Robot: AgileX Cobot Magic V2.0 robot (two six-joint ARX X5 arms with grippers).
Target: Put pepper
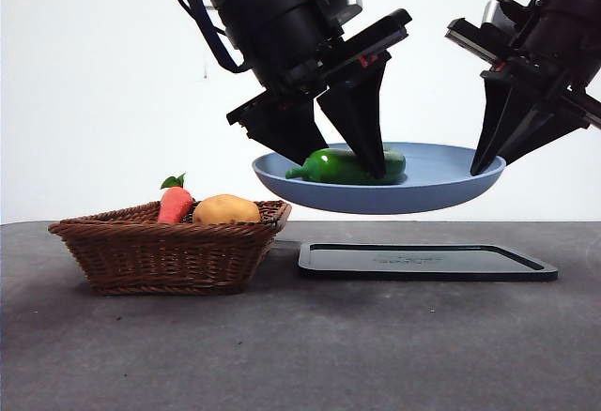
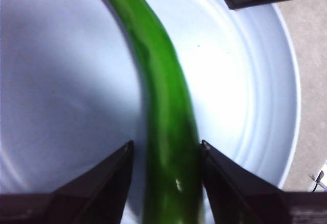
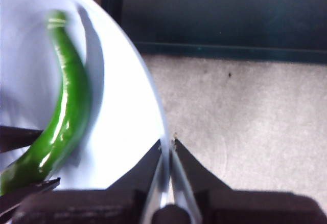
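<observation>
The glossy dark-green pepper (image 1: 347, 165) lies on the blue plate (image 1: 441, 193), which hangs in the air above the table. My left gripper (image 1: 346, 167) reaches down into the plate with its jaws on either side of the pepper (image 2: 166, 106). The left gripper (image 2: 164, 147) is open, with one jaw against the pepper and a small gap at the other. My right gripper (image 1: 483, 167) is shut on the plate's rim (image 3: 153, 111) and holds it up, as the right wrist view (image 3: 168, 143) shows. The pepper (image 3: 69, 111) rests curved on the plate.
A wicker basket (image 1: 160, 251) at the left holds an orange carrot (image 1: 175, 205) and a tan potato (image 1: 225, 210). A flat black tray (image 1: 427, 263) lies on the table under the plate, and it also shows in the right wrist view (image 3: 219, 14).
</observation>
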